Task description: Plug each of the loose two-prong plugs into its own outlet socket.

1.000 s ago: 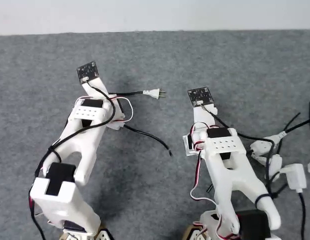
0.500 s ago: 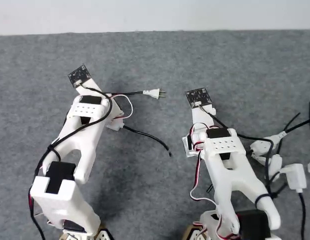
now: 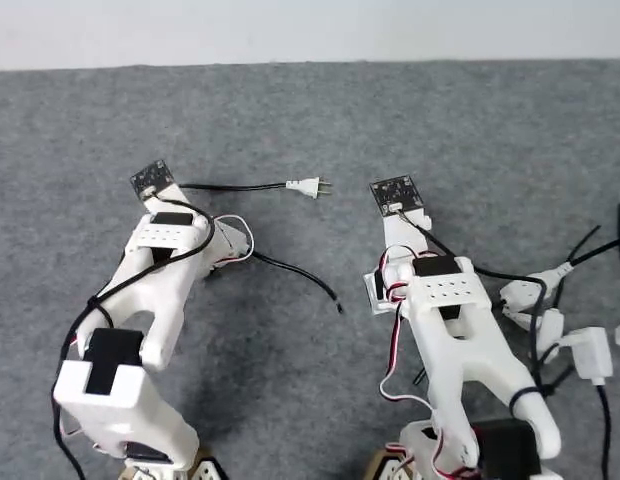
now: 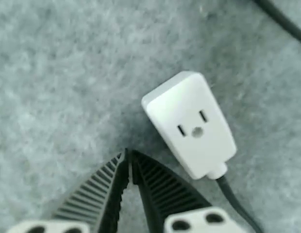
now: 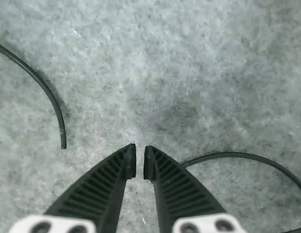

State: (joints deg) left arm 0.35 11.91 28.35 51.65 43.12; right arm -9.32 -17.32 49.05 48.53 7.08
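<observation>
**Left gripper.** In the left wrist view we see the left gripper (image 4: pixel 128 156) just above the grey felt surface (image 4: pixel 53 73). Its ribbed black fingers (image 4: pixel 158 187) are pressed together at the tips and clamp nothing. A white outlet socket (image 4: pixel 189 124) lies flat on the felt just beside the fingertips and apart from them. Its face is turned up, showing two slots and a round hole. A dark cord (image 4: pixel 238 204) leaves the socket's narrow end and passes close by one finger. A black cable (image 4: pixel 281 19) crosses one corner of this view.

**Right gripper.** In the right wrist view we find the right gripper (image 5: pixel 139 158) low over bare felt. Its fingers (image 5: pixel 104 187) are drawn almost together, with a thin slit between the tips, and they grasp nothing. A loose black cable end (image 5: pixel 62 141) lies near one side. A curved black cable (image 5: pixel 238 156) runs just beside the other finger, and we cannot tell whether it touches.

**Task objects.** In the high view we note a white two-prong plug (image 3: pixel 308 186) lying on the felt between the two wrists, well apart from both grippers. Its black lead (image 3: pixel 230 187) runs toward the left arm (image 3: pixel 155 290). Several white sockets (image 3: pixel 525 295) with tangled cords lie on the outer side of the right arm (image 3: pixel 455 330).
</observation>
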